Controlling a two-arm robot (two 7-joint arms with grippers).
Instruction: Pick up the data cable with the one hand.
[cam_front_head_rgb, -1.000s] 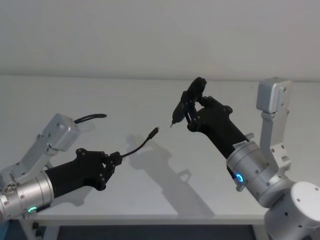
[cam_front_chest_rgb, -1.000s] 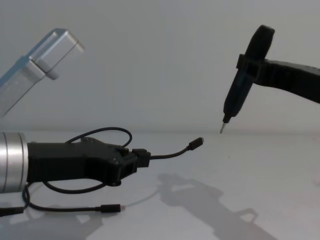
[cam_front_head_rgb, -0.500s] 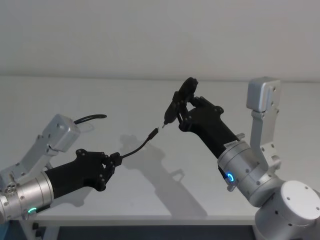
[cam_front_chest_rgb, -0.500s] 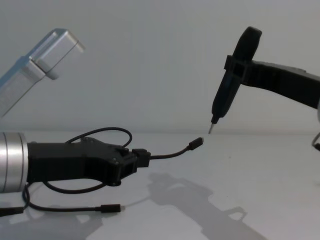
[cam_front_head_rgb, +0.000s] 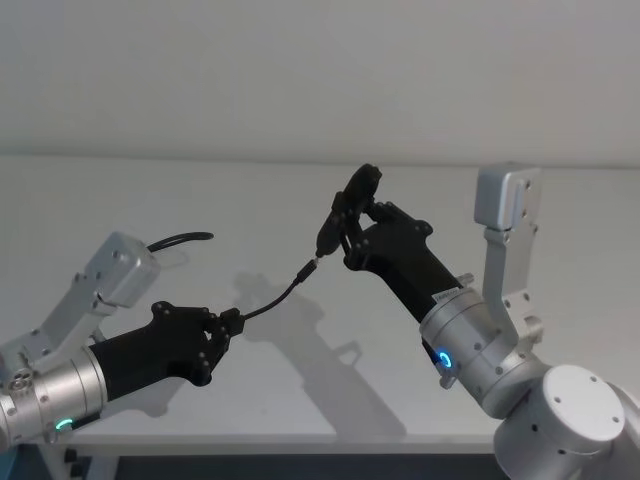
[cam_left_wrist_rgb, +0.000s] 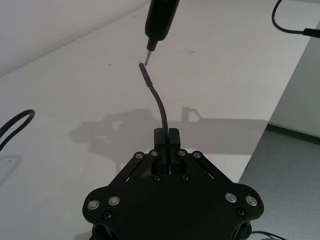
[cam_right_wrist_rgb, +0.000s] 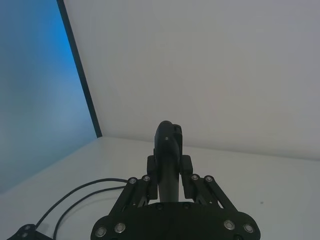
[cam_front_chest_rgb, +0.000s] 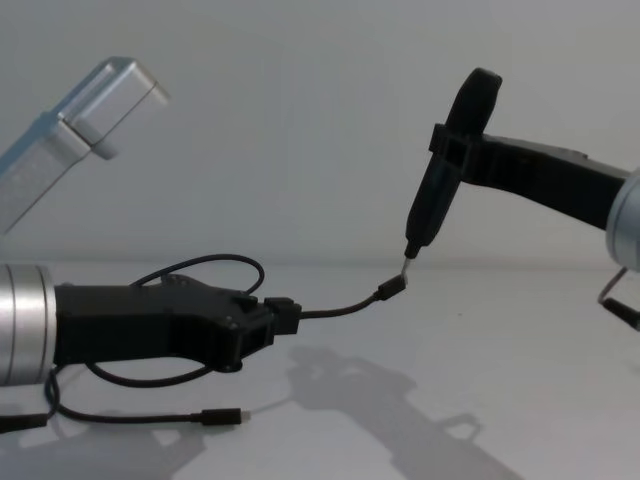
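Observation:
My left gripper (cam_front_head_rgb: 228, 322), blocky and black with a silver wrist and a green ring, is shut on the data cable (cam_front_head_rgb: 275, 300) a short way from one end. That end arches up off the table, its small plug (cam_front_chest_rgb: 393, 287) in the air. The cable's remaining length lies in loose loops (cam_front_chest_rgb: 215, 262) behind and under the left arm, with the other plug (cam_front_chest_rgb: 220, 416) on the table. My right gripper (cam_front_head_rgb: 352, 235) is shut on a black pen-shaped tool (cam_front_chest_rgb: 445, 170). The tool's thin metal tip (cam_front_chest_rgb: 408, 255) meets the raised plug. In the left wrist view the cable (cam_left_wrist_rgb: 159, 102) rises from the left gripper (cam_left_wrist_rgb: 166, 135).
Everything sits over a white table (cam_front_head_rgb: 150, 190) whose front edge runs just below both arms. A plain wall stands behind it. A thin black lead (cam_front_chest_rgb: 620, 300) hangs by the right arm at the chest view's right edge.
My right gripper has carried the tool left and down, until its tip meets the raised plug. The left gripper and the cable have stayed in place.

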